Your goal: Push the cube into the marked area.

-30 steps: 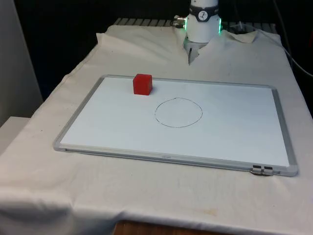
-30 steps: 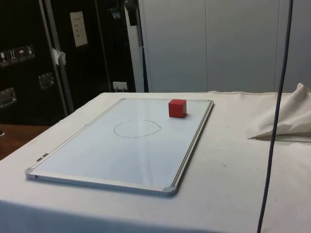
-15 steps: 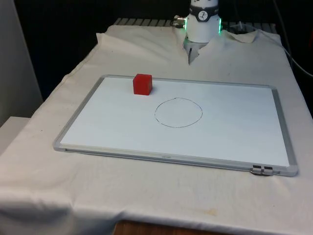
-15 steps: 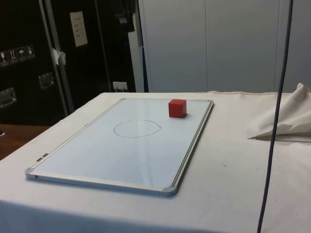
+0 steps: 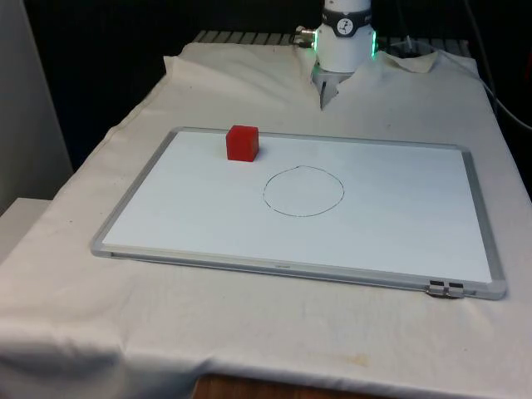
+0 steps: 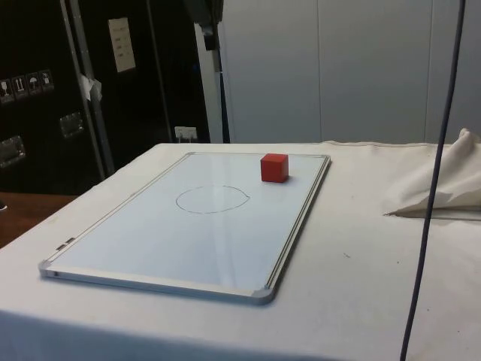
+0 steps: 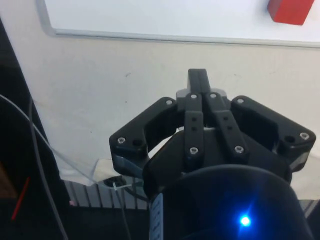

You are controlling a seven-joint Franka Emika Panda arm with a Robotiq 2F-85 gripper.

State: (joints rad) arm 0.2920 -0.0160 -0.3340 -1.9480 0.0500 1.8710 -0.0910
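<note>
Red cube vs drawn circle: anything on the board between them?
Nothing. In the front and side views, only bare whiteboard lies between the red cube and the drawn circle.

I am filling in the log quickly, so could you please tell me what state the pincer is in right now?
Pincer: closed, holding nothing, over the white cloth, apart from the red cube.

White cloth (image 5: 249, 332) covers the table; cable (image 6: 428, 226) hangs beside it
</note>
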